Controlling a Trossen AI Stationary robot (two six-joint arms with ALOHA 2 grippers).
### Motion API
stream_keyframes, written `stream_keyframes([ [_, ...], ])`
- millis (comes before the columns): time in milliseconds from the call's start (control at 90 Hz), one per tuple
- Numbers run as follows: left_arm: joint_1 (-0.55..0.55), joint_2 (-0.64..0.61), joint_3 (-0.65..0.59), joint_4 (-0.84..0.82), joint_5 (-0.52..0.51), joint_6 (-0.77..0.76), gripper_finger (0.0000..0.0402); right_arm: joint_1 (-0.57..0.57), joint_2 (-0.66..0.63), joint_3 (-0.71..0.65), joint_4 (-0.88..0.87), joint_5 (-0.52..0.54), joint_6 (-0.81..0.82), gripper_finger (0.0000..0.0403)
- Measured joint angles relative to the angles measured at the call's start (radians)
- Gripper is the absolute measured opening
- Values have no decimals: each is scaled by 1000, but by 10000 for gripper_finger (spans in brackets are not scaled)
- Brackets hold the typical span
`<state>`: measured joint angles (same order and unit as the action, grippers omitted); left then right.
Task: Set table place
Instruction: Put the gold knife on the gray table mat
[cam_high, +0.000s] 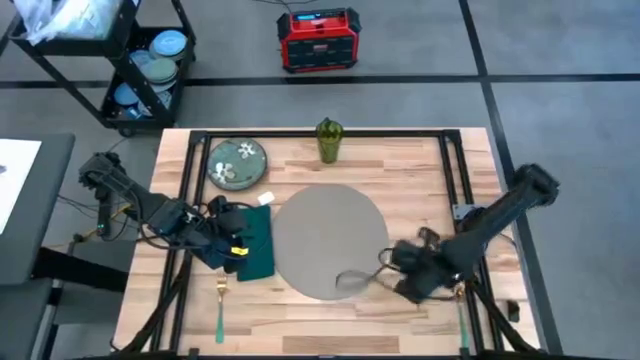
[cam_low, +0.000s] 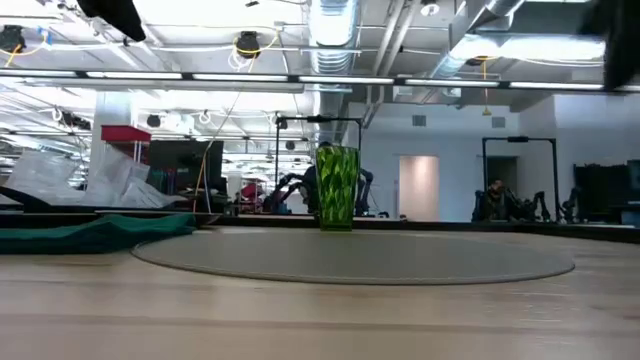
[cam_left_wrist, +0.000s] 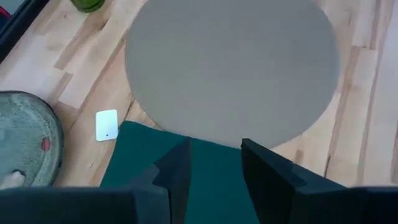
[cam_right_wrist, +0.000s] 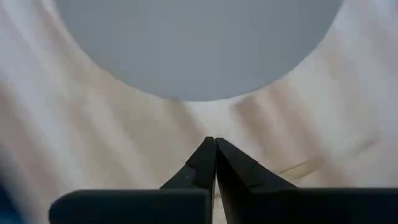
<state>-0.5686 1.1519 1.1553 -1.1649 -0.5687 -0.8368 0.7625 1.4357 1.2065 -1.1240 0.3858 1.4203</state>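
One grey placemat (cam_high: 327, 240), one green cup (cam_high: 329, 141), one floral plate (cam_high: 237, 163), one teal napkin (cam_high: 259, 243), one fork (cam_high: 221, 308)

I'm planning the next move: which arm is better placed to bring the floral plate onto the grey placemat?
Left, probably. The left pincer hovers open over the teal napkin, on the same side as the floral plate. The right pincer, shut, sits across the placemat near its opposite edge.

We note the left gripper (cam_high: 236, 243) raised, fingers (cam_left_wrist: 177, 177) parted; right gripper (cam_high: 385, 268) raised, fingers (cam_right_wrist: 202, 165) pressed together.
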Motion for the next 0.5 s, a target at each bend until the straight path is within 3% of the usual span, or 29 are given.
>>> stream_keyframes([
  [67, 0, 0, 0, 1, -7, 7, 123, 63, 14, -13, -20, 23, 199, 0],
  [156, 0, 0, 0, 0, -13, 4, 123, 140, 82, -48, -57, -65, 416, 0],
  [244, 2, 0, 0, -3, -21, 3, 123, 200, 168, -78, 52, -133, 579, 0],
  [500, 34, 0, 0, -35, -34, 119, 123, 192, 306, -79, 453, -194, 578, 42],
])
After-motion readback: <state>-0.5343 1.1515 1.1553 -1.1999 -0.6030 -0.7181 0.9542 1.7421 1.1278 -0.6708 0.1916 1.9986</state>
